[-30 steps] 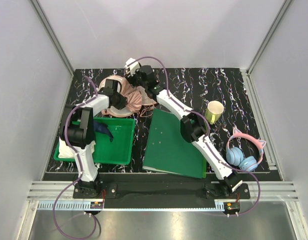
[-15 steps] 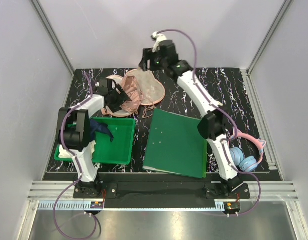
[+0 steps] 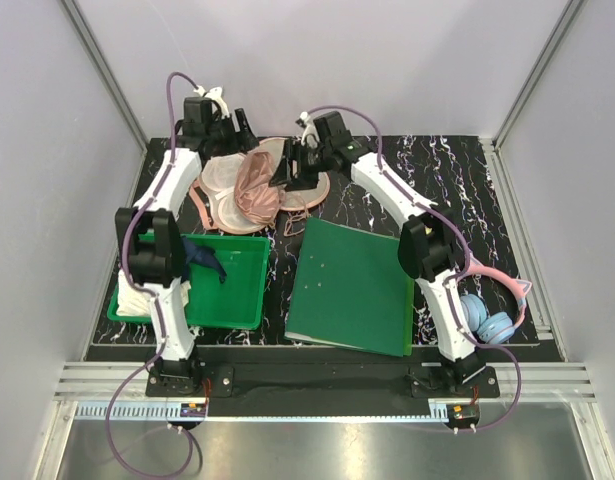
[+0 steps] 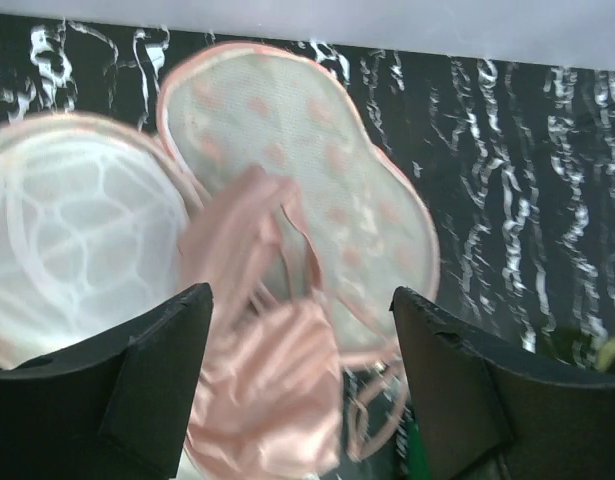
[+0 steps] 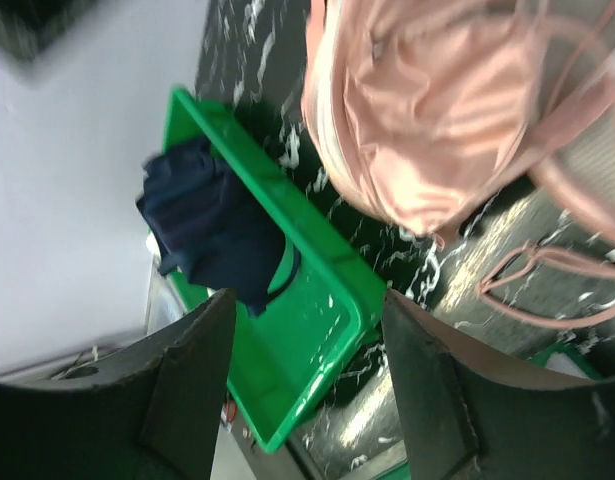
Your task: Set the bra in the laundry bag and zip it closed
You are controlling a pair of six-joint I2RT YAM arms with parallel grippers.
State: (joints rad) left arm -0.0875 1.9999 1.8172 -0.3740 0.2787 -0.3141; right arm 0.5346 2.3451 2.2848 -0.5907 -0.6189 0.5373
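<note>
The laundry bag (image 3: 219,200) lies spread open in two halves at the back of the table; the left wrist view shows its white mesh half (image 4: 77,230) and its dotted half (image 4: 307,160). The pale pink bra (image 3: 257,190) is bunched across the middle of both halves. My left gripper (image 3: 223,133) hovers open over the bag's far edge, above the bra (image 4: 272,390), with nothing between its fingers (image 4: 137,390). My right gripper (image 3: 293,170) is open over the bag's right half, beside the bra (image 5: 427,120), and holds nothing.
A green plastic bin (image 3: 242,300) at the front left holds a dark blue cloth (image 3: 203,258) and a white cloth (image 3: 133,296). A green folder (image 3: 352,290) lies at front centre. Pink and blue cat-ear headphones (image 3: 487,305) are at the right.
The left gripper let go, opened and swung up to the back edge. The right gripper rose to the back, then came forward over the bag's right half. The bag now lies open.
</note>
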